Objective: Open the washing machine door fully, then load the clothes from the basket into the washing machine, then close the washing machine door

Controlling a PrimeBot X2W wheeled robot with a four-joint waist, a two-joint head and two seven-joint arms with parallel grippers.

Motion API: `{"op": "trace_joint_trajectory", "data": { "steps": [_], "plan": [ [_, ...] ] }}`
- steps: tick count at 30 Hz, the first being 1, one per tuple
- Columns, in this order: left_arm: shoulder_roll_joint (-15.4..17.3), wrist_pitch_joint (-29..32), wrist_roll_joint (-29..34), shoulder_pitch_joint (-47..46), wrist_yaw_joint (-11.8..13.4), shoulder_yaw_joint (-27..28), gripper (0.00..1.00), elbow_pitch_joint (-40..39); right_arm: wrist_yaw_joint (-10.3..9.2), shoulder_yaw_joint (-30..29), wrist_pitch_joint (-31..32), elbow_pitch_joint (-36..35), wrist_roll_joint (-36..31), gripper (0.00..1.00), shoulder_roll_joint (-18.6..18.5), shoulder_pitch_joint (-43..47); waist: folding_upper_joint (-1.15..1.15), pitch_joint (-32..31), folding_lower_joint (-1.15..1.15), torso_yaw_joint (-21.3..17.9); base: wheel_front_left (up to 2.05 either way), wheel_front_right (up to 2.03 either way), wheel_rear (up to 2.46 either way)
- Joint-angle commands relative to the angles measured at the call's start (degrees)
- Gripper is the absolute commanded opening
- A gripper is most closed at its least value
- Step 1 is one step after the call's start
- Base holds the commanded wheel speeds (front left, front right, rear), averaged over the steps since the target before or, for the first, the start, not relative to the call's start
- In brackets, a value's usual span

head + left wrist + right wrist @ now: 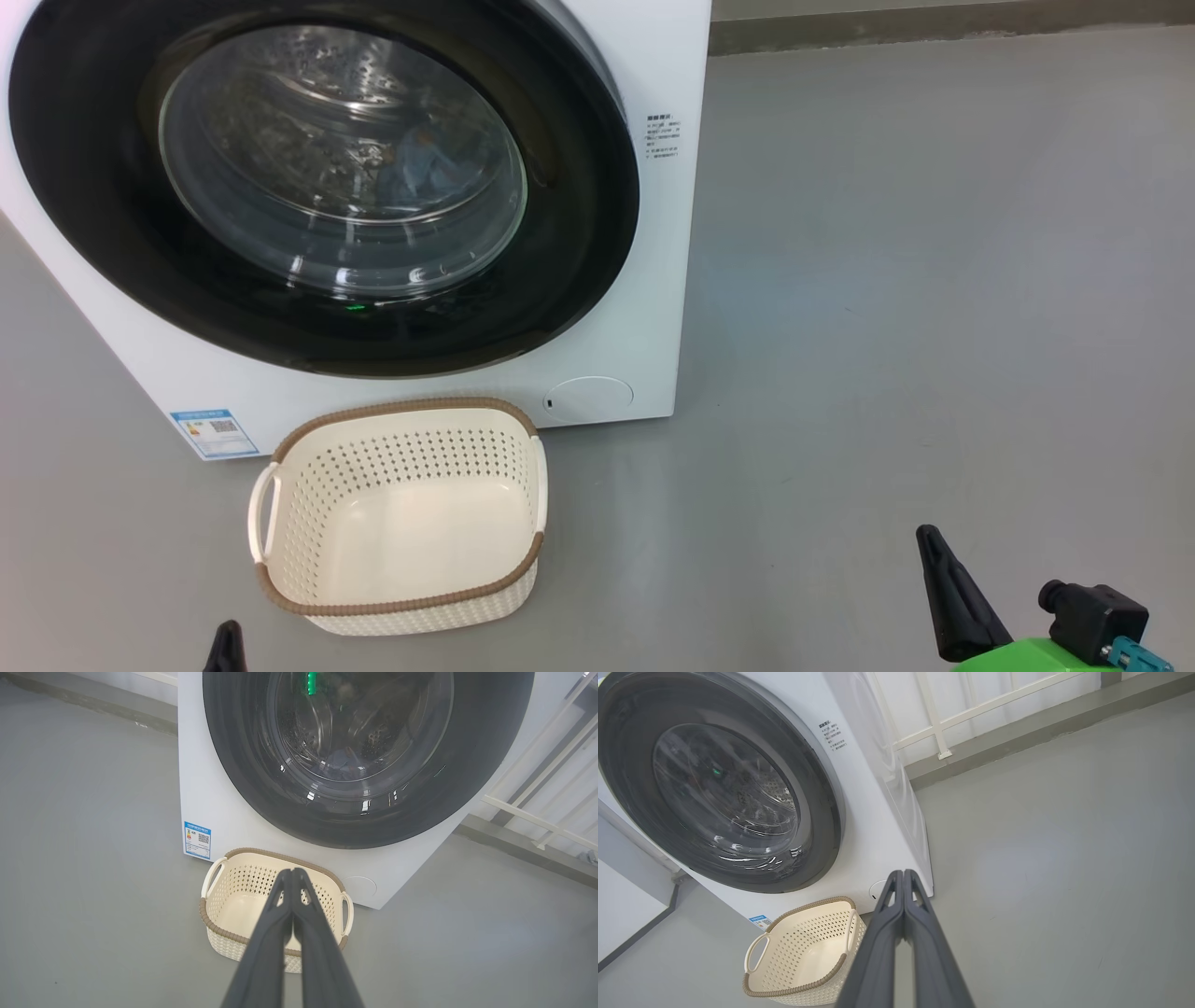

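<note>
Washing machine door [322,177] looks shut, clothes [425,163] visible inside through it, basket [411,448] empty on floor [887,280]. Left gripper [292,872], right gripper [903,873]: fingers pressed together, holding nothing. Probably done; verify door sits flush, keep arms clear of basket.

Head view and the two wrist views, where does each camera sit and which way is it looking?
Head view: on the robot's head, looking down at the closed washing machine door and empty basket; left hand tip lower left, right hand lower right.
Left wrist view: on the left arm, facing the door squarely over the basket; its shut hand rises from the bottom.
Right wrist view: on the right arm, facing the door at a slant; its shut hand rises likewise.
Shared: both wrist views show door, basket and white railing.
</note>
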Motion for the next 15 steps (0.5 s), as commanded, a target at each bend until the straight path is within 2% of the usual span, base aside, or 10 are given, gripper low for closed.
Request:
{"op": "trace_joint_trajectory", "data": {
  "steps": [1, 15],
  "plan": [
    [0.9, 0.4, -1.5, -2.4, 0.0, 0.5, 0.0, -1.0, -0.06, -0.3, 0.3, -1.3, 1.6, 0.0, -0.3, -2.1, 0.0, 0.0, 0.0, 0.0, 0.0, 0.0, 0.0],
    [1.1, 2.7, -10.5, -4.1, 0.0, 0.4, 0.0, 0.0, -0.09, -0.9, 2.6, -1.2, 10.4, 0.0, -0.4, -2.8, 0.0, 0.0, -0.01, 0.1, 0.0, 0.0, 0.0]
  ]
}}
